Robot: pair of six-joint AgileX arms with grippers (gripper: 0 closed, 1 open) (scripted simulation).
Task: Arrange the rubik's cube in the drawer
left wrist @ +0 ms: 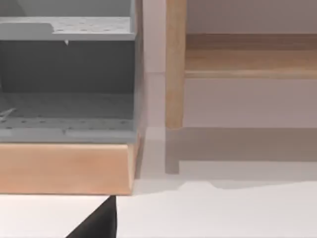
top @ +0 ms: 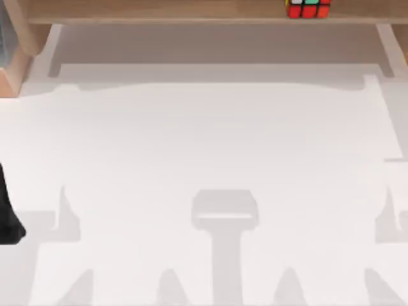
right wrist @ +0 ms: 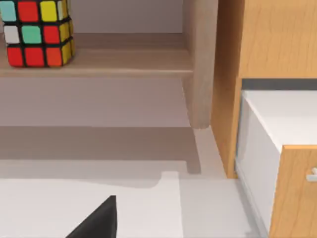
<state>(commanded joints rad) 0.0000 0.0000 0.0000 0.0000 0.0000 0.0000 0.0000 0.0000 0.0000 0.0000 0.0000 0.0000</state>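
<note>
The rubik's cube (top: pixel 309 8) sits on the wooden shelf (top: pixel 191 13) at the far edge of the table, untouched — nothing has collected it yet. Right of the shelf an open drawer (right wrist: pixel 277 119) waits, presumably its destination. Left arm (top: pixel 9 213) sits well back from the shelf — both grippers' fingers I cannot tell.

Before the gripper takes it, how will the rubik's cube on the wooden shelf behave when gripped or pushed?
The rubik's cube looks rigid, so it should hold its shape. Its flat base rests on the wooden shelf, so a push would probably slide it, not roll it. The glossy stickers may be slightly slippery.
</note>
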